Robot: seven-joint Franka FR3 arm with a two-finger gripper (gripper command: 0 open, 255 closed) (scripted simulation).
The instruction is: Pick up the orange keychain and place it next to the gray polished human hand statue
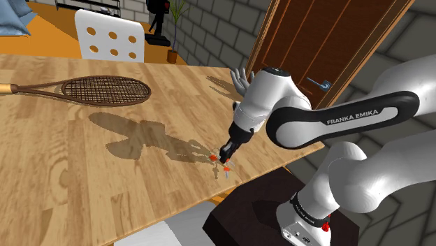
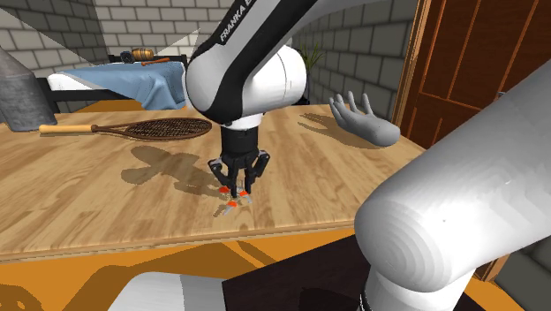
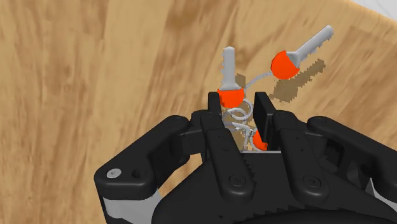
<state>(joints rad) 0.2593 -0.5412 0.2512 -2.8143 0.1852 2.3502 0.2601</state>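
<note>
The keychain (image 3: pixel 230 95) is a thin wire ring carrying several grey keys with bright orange heads. The keys fan outward just over the wooden table (image 1: pixel 105 168), near its front edge, and the ring is clasped between the gripper's (image 3: pixel 238 108) fingers. The hand statue (image 2: pixel 362 119) is smooth grey with spread fingers. It rests at the table's far corner, well apart from the keychain.

the white arm (image 1: pixel 391 105) bears "franka emika" in white capitals on the dark band (image 1: pixel 349 117) of its link, above the table's (image 1: pixel 84 161) near edge. in the second exterior view, "franka" shows before the picture's edge cuts it off.
</note>
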